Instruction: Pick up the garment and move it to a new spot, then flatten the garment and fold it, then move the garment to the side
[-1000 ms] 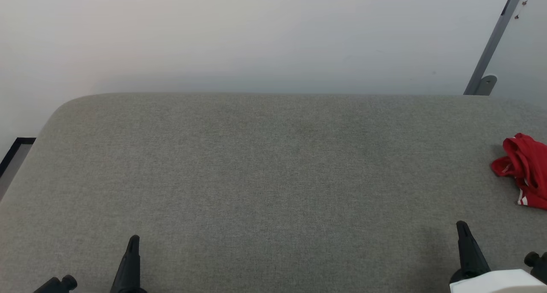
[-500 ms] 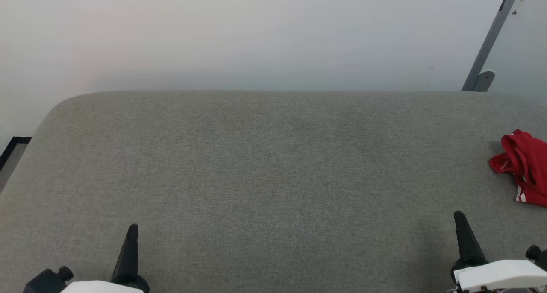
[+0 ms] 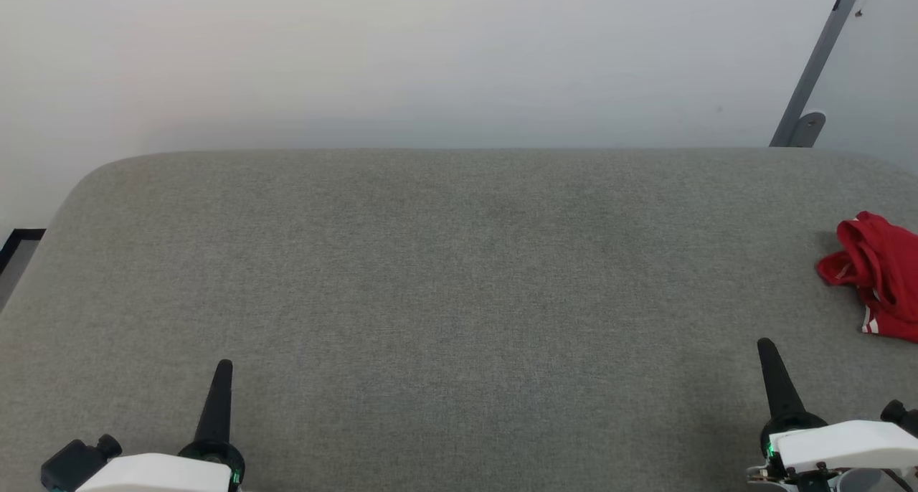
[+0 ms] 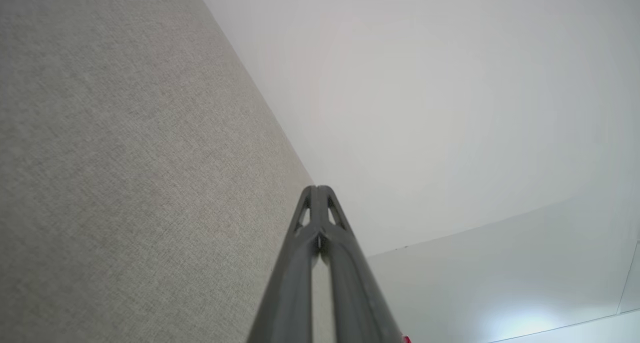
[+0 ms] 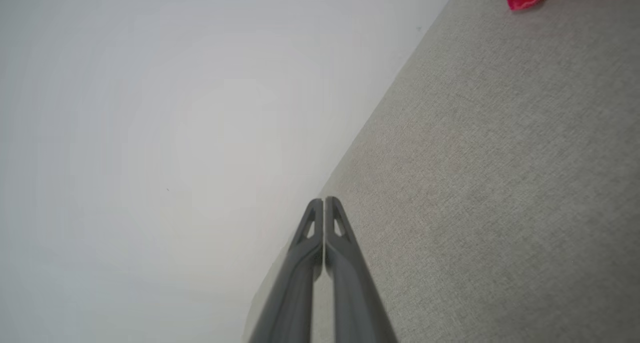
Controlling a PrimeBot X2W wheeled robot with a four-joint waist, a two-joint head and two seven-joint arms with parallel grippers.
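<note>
- Garment [image 3: 876,277]: a crumpled red heap at the far right of the grey fabric surface [image 3: 459,277]. The edge of my head view cuts it off, so I cannot tell its full extent.
- It lies well apart from my left gripper [image 3: 223,369] and nearer my right gripper [image 3: 765,347], ahead of that one and further to the right. Nothing touches it.
- Both my grippers have their fingers pressed together tip to tip, holding nothing, low over the near part of the surface.
- I judge the garment light and limp: once lifted it will sag, drape and unfurl, and it will not keep its shape.
- Thin cloth should not slip from a firm pinch, but a shallow pinch may catch a single layer and let the rest trail.
- Best hold, I think, is the raised fold at the top of the heap, taken from above with my right fingers spread first and biting through several layers.
- The striped trim [image 3: 871,326] at the heap's near edge marks a hem or sleeve end, which will be useful when flattening.
- The risk is dragging the cloth across the textured surface instead of lifting it clear.
</note>
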